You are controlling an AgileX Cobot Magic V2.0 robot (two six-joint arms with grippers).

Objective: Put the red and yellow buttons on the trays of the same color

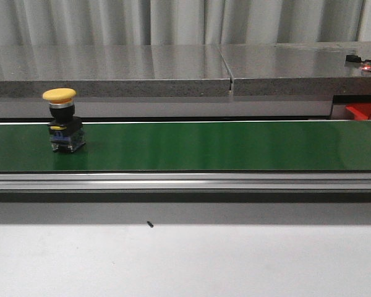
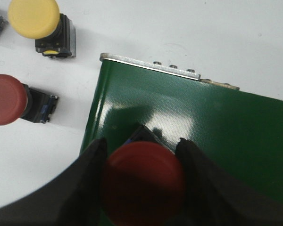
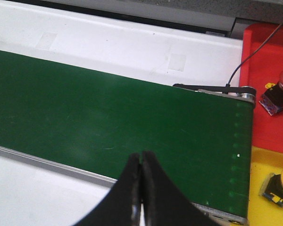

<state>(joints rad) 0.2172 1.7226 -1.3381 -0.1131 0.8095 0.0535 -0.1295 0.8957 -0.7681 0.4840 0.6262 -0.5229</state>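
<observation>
A yellow button stands upright on the green belt at the far left of the front view. Neither gripper shows in that view. In the left wrist view my left gripper is shut on a red button by its cap, over the end of the belt. My right gripper is shut with nothing in it, over the near edge of the belt. Beyond the belt's end, a red tray holds a red button and a yellow tray holds a yellow button.
On the white table beside the belt's left end lie a loose yellow button and a loose red button. A black cable crosses the red tray. A grey stone ledge runs behind the belt.
</observation>
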